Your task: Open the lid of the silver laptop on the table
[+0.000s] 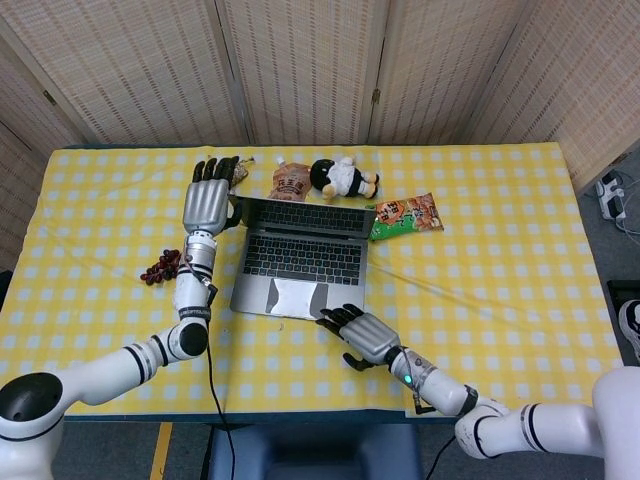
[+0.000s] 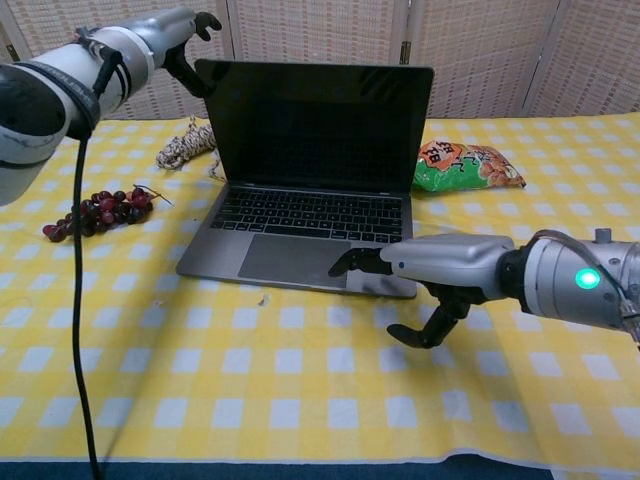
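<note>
The silver laptop (image 1: 300,262) stands open at mid-table, its dark screen (image 2: 320,125) raised nearly upright over the keyboard (image 2: 310,212). My left hand (image 1: 207,200) hovers with fingers spread just left of the lid's upper left corner (image 2: 203,64); in the chest view this left hand (image 2: 175,42) holds nothing, and contact with the corner is unclear. My right hand (image 1: 358,333) is at the laptop's front right. Its fingertips (image 2: 350,263) hover just above the palm rest and its thumb hangs below the right hand (image 2: 445,270).
Dark grapes (image 2: 95,212) lie left of the laptop, a coiled rope (image 2: 185,145) behind them. A green and orange snack bag (image 2: 468,165) sits at the right. A plush toy (image 1: 343,177) and a brown packet (image 1: 290,180) lie behind the lid.
</note>
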